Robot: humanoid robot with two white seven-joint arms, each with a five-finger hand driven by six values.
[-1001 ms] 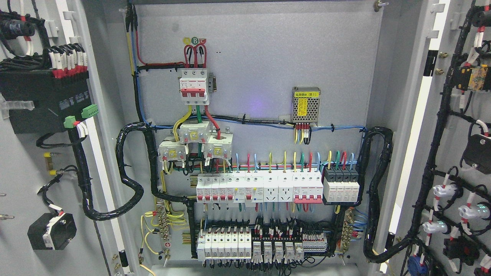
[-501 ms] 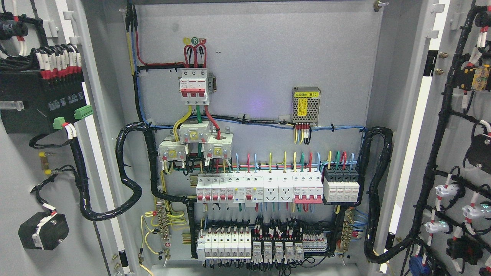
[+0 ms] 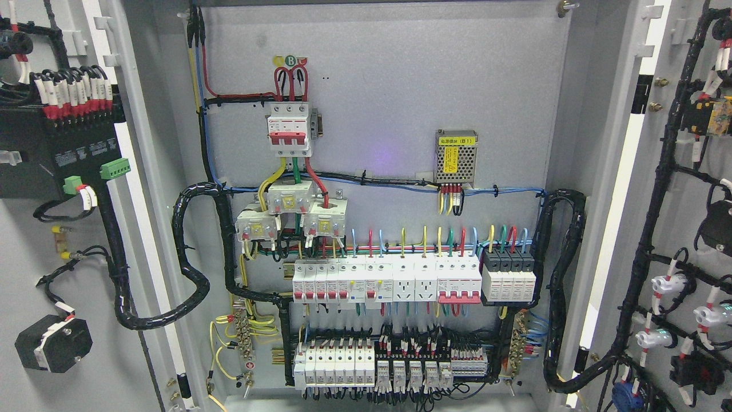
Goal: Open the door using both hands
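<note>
Head view shows an open electrical cabinet, and no robot hand appears in it, so whether the hands are released, clenched or grasping a door edge cannot be told. The back panel (image 3: 377, 114) of the cabinet fills the middle of the picture and faces the camera directly. The left door (image 3: 34, 240) stands swung out at 9 o'clock, with its inner face and wiring turned toward the camera; the right door (image 3: 680, 229) stands the same way at 3 o'clock. Each door has its long axis vertical, and each hinge side is the edge next to the cabinet frame, so the free edges lie beyond the picture's left and right borders. By judgement, the doors are already wide open and the task is near its end. Any further push would go outward, left door toward 9 o'clock and right door toward 3 o'clock, each by the arm on its own side, which should be the nearer one.

Among smaller things, a black cable bundle (image 3: 191, 257) loops from the left door to the panel, a row of white breakers (image 3: 386, 280) sits low in the centre, and a small power supply (image 3: 456, 157) with a yellow label hangs at the upper right of the panel.
</note>
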